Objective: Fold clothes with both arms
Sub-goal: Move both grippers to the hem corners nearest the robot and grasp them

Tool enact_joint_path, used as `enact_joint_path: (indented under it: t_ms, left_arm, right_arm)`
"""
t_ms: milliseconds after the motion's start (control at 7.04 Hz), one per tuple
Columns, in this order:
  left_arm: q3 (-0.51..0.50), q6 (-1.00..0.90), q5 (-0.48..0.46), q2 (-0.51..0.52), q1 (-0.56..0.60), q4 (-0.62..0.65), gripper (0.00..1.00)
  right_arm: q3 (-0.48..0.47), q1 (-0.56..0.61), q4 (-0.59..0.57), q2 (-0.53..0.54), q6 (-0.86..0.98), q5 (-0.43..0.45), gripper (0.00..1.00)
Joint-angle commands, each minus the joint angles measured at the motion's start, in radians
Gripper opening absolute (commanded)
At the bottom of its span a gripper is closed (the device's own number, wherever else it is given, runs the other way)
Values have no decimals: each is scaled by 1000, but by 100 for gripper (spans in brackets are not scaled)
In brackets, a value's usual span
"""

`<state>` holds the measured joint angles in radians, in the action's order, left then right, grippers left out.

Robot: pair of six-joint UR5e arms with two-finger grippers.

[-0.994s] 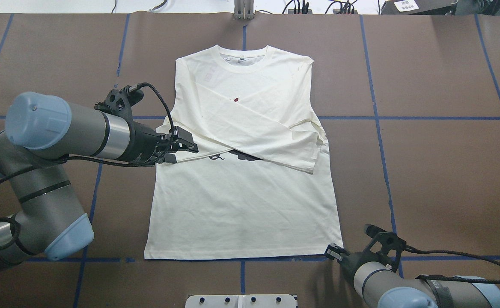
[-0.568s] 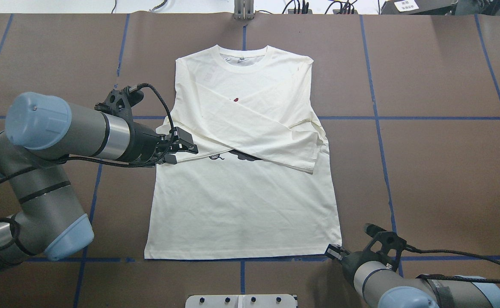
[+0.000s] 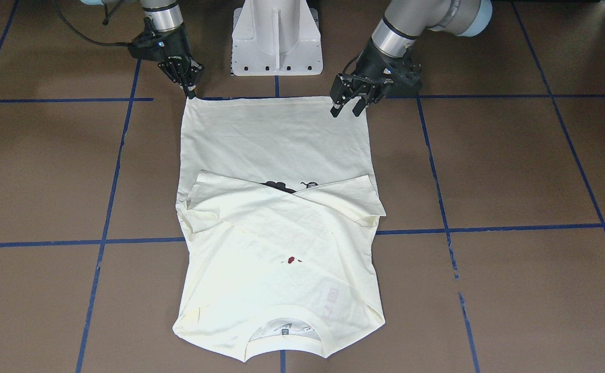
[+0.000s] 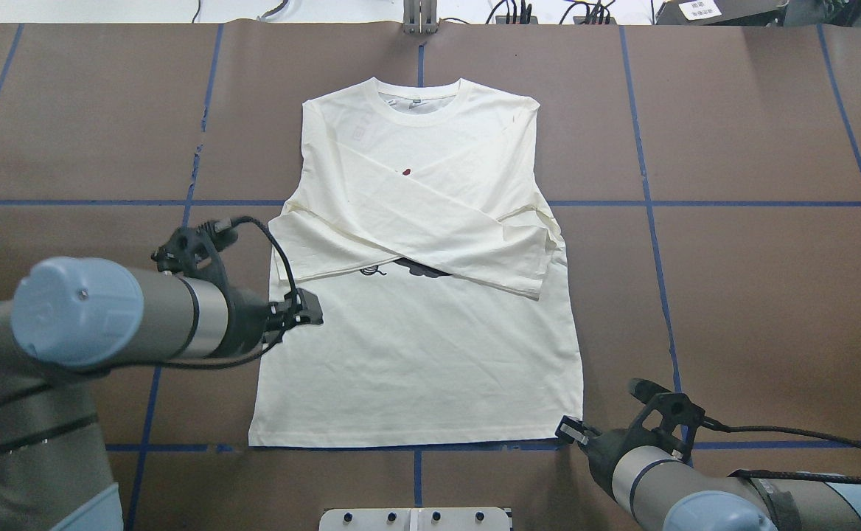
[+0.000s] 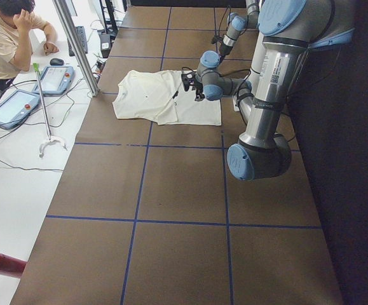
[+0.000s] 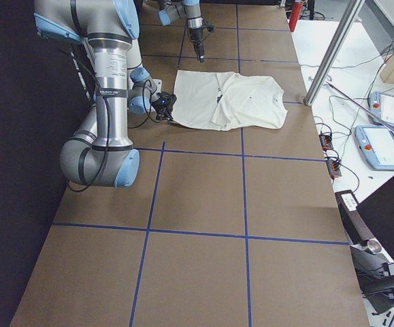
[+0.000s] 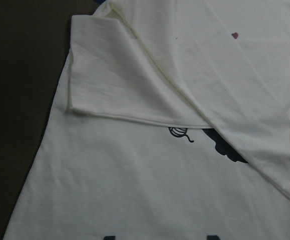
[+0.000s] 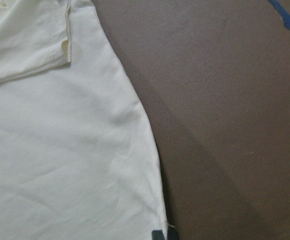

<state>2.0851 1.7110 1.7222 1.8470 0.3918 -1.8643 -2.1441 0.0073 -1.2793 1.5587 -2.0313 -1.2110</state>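
The cream-white T-shirt lies flat, collar away from the robot, with both sleeves crossed over the chest. Part of the black print and the yarn ball show below the sleeves. My left gripper is open and holds nothing. It hovers over the shirt's left side edge, partway between the folded sleeve and the hem. My right gripper sits at the hem's right corner, apparently shut on it. One dark fingertip rests on the cloth there.
The white pedestal base stands behind the hem. A white plate with bolts sits at the near table edge. Blue tape lines cross the brown table. A person sits at a side desk with tablets.
My left gripper has left the folded sleeve cuff and drawn back toward the robot along the shirt's left edge. The right gripper and the hem corner have shifted very slightly inward.
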Motion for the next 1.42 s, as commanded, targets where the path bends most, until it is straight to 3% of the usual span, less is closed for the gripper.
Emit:
enact_joint_path:
  t_ms: [0, 568, 994, 1136, 1278]
  left_arm:
    - [41, 99, -90, -61, -182, 132, 69]
    - [-41, 102, -105, -103, -228, 131, 67]
    - [-51, 101, -104, -103, -229, 129, 59]
    - [-53, 101, -104, -103, -229, 131, 51]
    - [-54, 101, -104, -104, -229, 131, 35]
  right_arm:
    - [-3, 0, 0, -5, 0, -1, 0]
    - [-2, 0, 0, 1, 0, 1, 0]
    - [-4, 0, 0, 4, 2, 2, 0]
    - [-4, 0, 0, 4, 0, 2, 0]
    - [-4, 0, 0, 6, 0, 2, 0]
